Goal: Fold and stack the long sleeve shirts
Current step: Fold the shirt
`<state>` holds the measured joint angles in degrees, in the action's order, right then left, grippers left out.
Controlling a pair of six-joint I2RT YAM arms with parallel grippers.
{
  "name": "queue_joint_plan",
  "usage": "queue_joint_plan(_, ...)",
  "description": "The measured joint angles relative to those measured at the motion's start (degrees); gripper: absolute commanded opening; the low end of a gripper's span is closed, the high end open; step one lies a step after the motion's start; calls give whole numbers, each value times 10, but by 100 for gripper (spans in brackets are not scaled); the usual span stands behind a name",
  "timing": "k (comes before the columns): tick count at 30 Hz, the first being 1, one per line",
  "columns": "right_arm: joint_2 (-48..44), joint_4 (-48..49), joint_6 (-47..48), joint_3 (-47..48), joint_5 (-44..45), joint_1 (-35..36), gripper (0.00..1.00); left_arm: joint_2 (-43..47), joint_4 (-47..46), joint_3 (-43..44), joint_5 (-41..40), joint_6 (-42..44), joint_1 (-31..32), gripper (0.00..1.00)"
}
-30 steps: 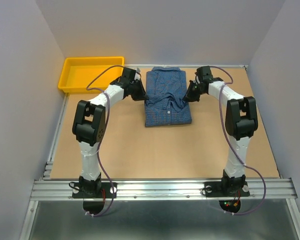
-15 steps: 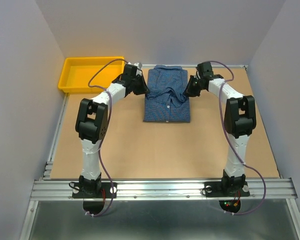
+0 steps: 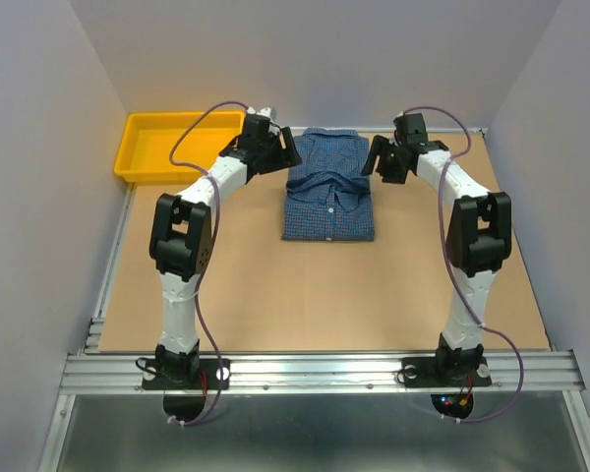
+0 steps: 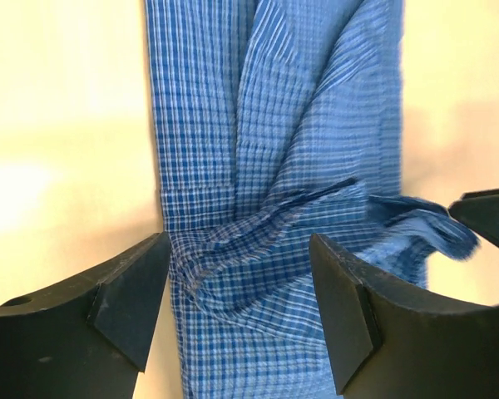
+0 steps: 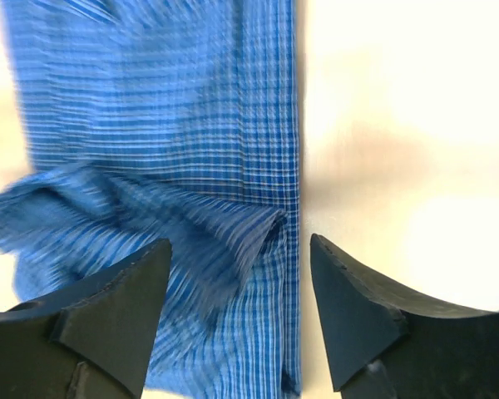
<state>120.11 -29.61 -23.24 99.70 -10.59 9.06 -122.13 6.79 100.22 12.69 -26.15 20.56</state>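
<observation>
Far back, folded shirt [image 3: 329,192], left end effector [image 4: 239,249] and right end effector [image 5: 241,245] flanking, agape, empty, yellow tray [image 3: 172,147]

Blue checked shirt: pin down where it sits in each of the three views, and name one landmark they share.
Top external: the blue checked shirt lies folded at upper centre.
Left wrist: it fills the middle, top to bottom.
Right wrist: it covers the left and centre.
Shared landmark: the rumpled ridge of cloth across it.
</observation>
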Motion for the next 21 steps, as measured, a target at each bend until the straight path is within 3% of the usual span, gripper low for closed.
queue_joint_plan(6, -124, 6, 59, -4, 12, 0, 72, 139, -10, -31, -49, -6, 7, 81)
queue_joint_plan(10, -231, 26, 96, -65, -28, 3, 65, 262, -31, -103, -84, -9, 43, 67)
queue_joint_plan(13, -261, 42, 121, -115, -71, 9, 56, 317, -49, -159, -111, -12, 103, 61)
queue_joint_plan(17, -249, 53, 137, -201, -115, 31, 47, 292, -65, -216, -128, -15, 176, 58)
queue_joint_plan(21, -210, 57, 141, -251, -151, 48, 43, 206, -60, -240, -136, -19, 198, 57)
